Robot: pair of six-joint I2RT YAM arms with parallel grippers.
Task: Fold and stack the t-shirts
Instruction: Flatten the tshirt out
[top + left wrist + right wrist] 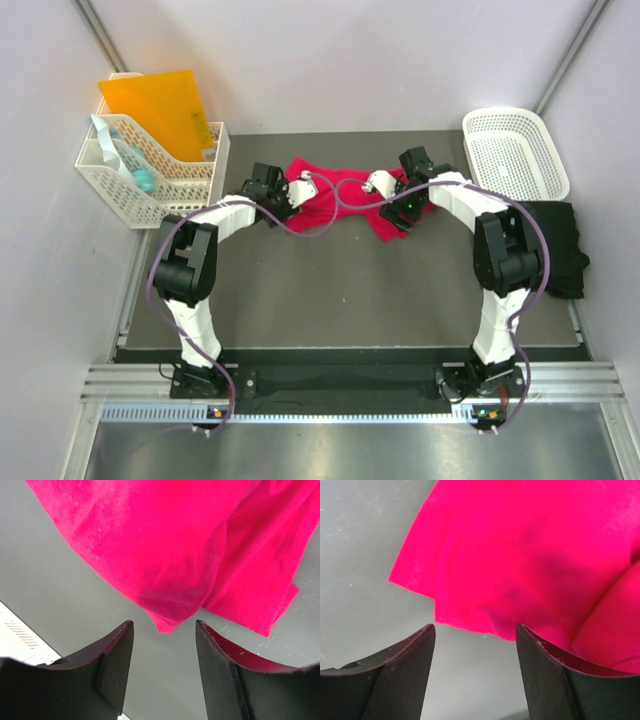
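The red t-shirt [340,200] lay crumpled at the far middle of the worktop [350,290], and both arms were bent in toward it from either side. Its long axis ran roughly across the worktop, from the far left down to the nearer right, so that each arm had one end of the cloth in front of it. The left fingers [297,192] stood at the left end and the right fingers [383,186] at the right end. Neither arm was clearly nearer than the other.

From the left wrist view, the two fingers were apart with nothing between them. A pointed corner of the red cloth reached down almost into the gap, just ahead of the tips. From the right wrist view, the fingers were also wide and empty, and a folded edge of the shirt lay just beyond them, stretching away to the right. I judged that the shirt was not yet gripped by either side. The next move would probably be to push each pair of fingers a little forward and down onto its own end.

The black t-shirt [555,245] lay well apart at the right edge of the worktop, just near of the white basket [515,150].
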